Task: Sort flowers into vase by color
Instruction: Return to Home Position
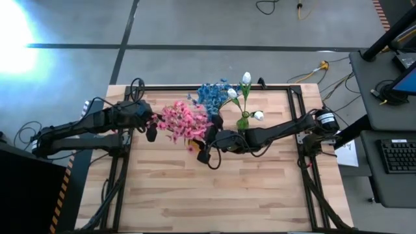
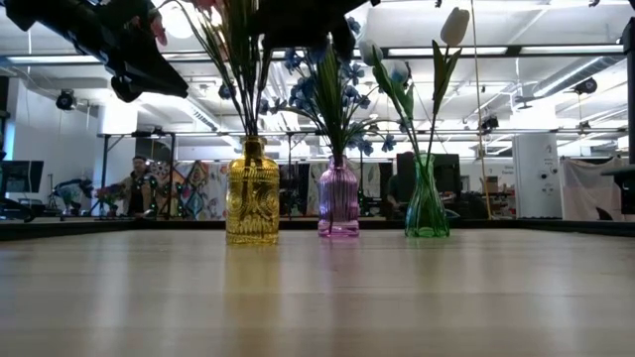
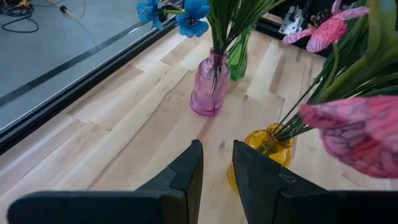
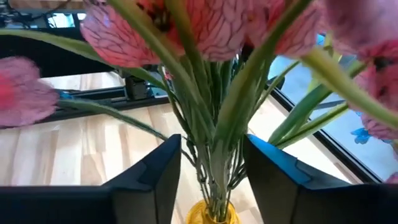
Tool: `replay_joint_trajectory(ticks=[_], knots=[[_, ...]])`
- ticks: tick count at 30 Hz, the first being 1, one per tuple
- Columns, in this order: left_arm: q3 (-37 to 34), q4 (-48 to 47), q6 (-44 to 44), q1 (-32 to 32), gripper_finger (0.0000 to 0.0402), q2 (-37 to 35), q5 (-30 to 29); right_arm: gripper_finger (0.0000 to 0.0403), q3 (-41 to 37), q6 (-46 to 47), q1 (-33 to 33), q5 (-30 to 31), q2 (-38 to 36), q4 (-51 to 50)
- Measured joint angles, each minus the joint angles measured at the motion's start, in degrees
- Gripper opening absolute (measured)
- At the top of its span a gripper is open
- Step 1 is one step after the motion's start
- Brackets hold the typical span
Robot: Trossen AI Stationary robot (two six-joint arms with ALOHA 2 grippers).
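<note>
Low view: ribbed yellow vase of pink flowers; above it right gripper straddles stems, fingers spread; left gripper beside it, slightly parted

**Glass, wood, cloth-like petals**

Yellow vase — glossy, ribbed, see-through glass. The purple vase just beside it and the green vase beyond are also glass. Wooden table under it: pale, smooth, satin planks. Pink flowers in it — matt, veined, cloth-like petals.

High view: glare washes out the floor at upper left. Low view: ceiling strip lights backlight the scene; surface evenly lit. Right wrist view: near pink blossoms blurred.
</note>
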Motion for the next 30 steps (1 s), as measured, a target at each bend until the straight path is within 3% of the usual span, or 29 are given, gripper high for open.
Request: replay_joint_trajectory(ticks=[14, 30], knots=[[0.0, -0.8, 0.3, 0.0, 0.0075, -0.1, 0.0, 0.0219, 0.0, -0.4, 1.1, 3.0, -0.1, -0.6], [0.1, -1.9, 0.4, 0.0, 0.0075, -0.5, 0.1, 0.0229, 0.0, -0.3, 2.5, 3.1, -3.3, -4.7]])
